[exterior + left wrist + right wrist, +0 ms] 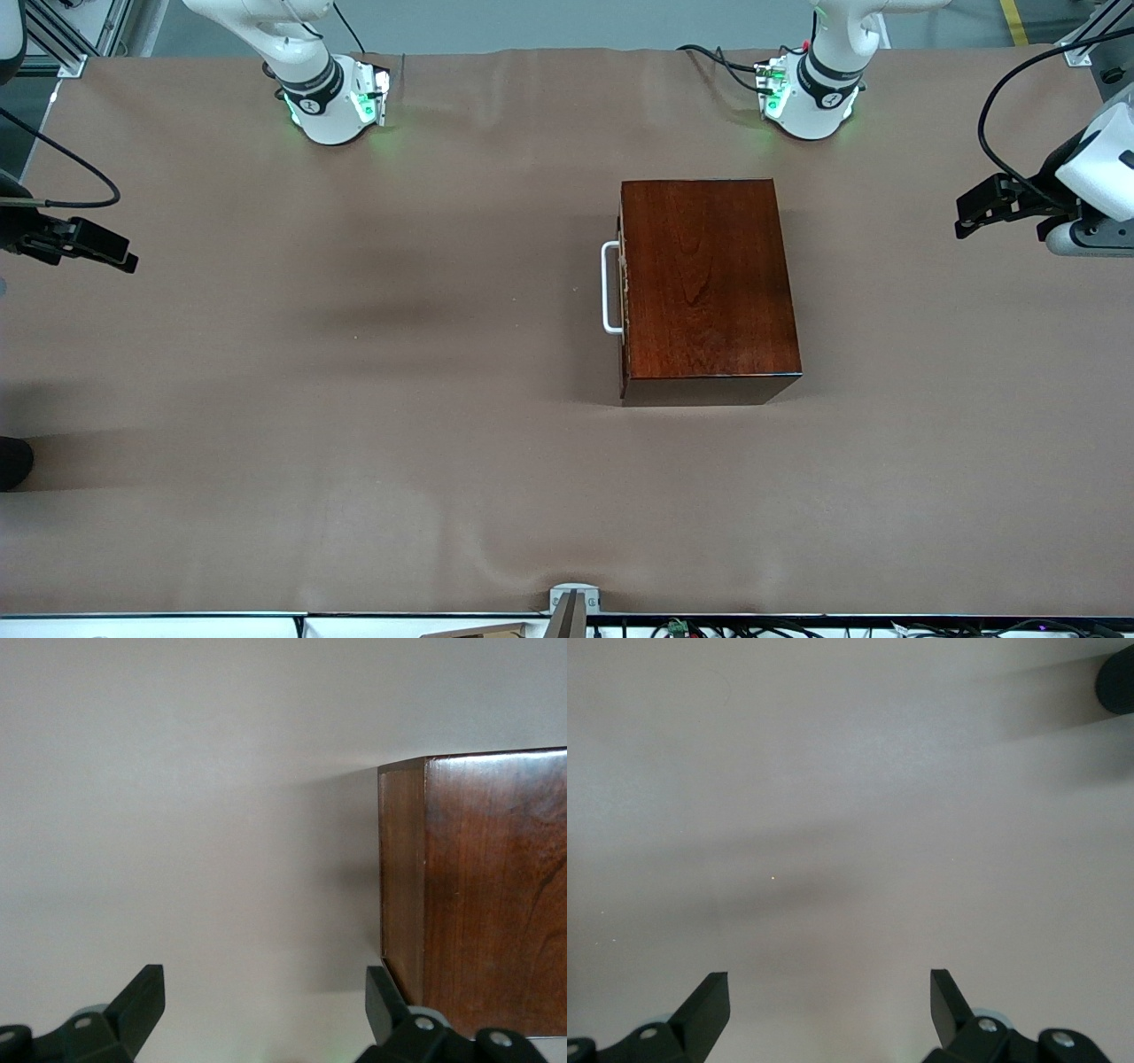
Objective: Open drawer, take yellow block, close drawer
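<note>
A glossy reddish-brown wooden box (pixel 709 283) stands on the table, toward the left arm's end. Its drawer is pushed in flush, and the white bar handle (pixel 609 288) faces the right arm's end. The yellow block is hidden. My left gripper (pixel 970 213) hangs over the table at the left arm's end, open and empty. In the left wrist view, the left gripper (pixel 264 997) points past a corner of the box (pixel 487 895). My right gripper (pixel 120 252) hovers over the right arm's end of the table. The right wrist view shows the right gripper (pixel 830 997) open, with bare table beneath.
A brown cloth (pixel 354 399) covers the table. A dark rounded object (pixel 13 461) pokes in at the edge of the right arm's end, also seen as a dark rounded object (pixel 1116 678) in the right wrist view. A small metal bracket (pixel 571 602) sits at the table's near edge.
</note>
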